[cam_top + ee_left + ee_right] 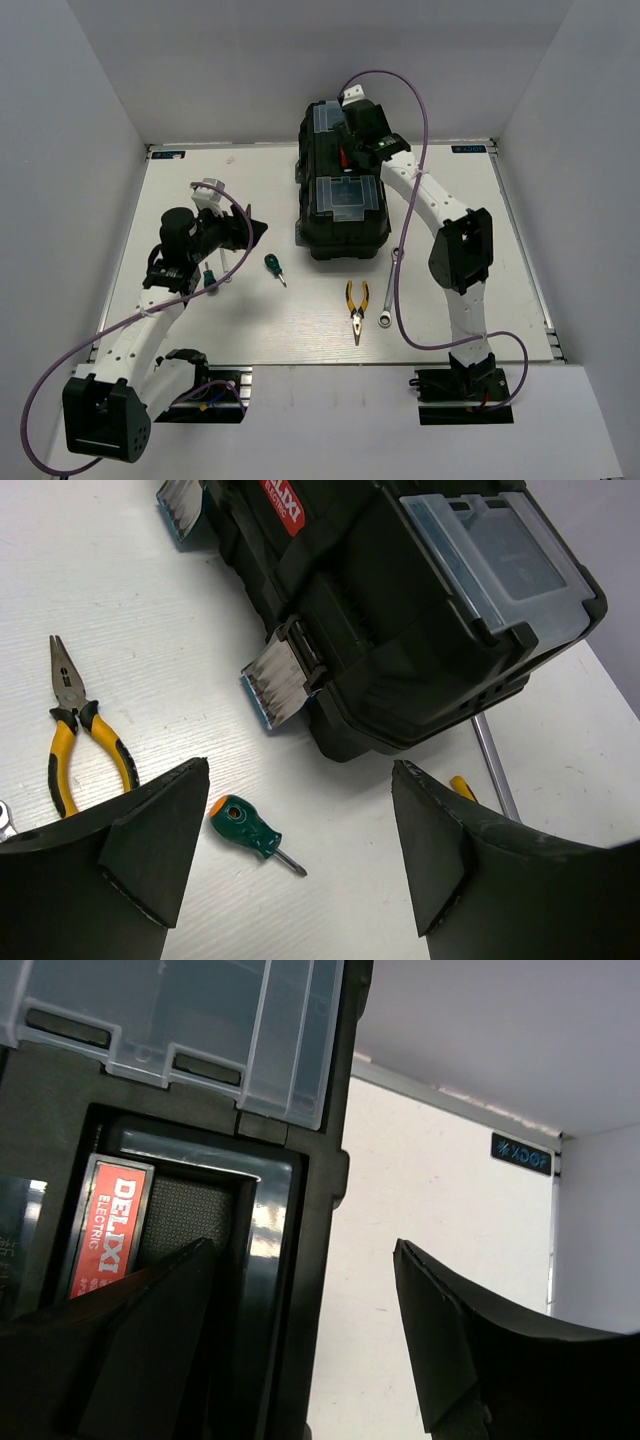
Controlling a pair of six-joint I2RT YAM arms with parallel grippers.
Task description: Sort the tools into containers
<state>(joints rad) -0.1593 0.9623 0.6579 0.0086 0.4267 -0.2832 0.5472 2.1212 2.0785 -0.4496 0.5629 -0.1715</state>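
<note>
The black toolbox [340, 225] stands at the table's middle back, with clear-lidded boxes [342, 194] on its closed lid. My left gripper [250, 232] is open and empty, hovering left of the toolbox. In the left wrist view it [300, 850] frames a green-handled screwdriver [245, 828] lying on the table [274, 266]. A second green screwdriver [210, 278] lies under my left arm. Yellow-handled pliers [357, 306] and a silver wrench [392, 280] lie in front of the toolbox. My right gripper [352, 148] is open and empty over the toolbox lid by the red label [341, 157].
In the left wrist view, two silver latches [277, 685] show on the toolbox side, and a silver shaft [494, 765] and a separate yellow handle end lie by my right finger. In the right wrist view, a red label [108, 1222] shows on the lid.
</note>
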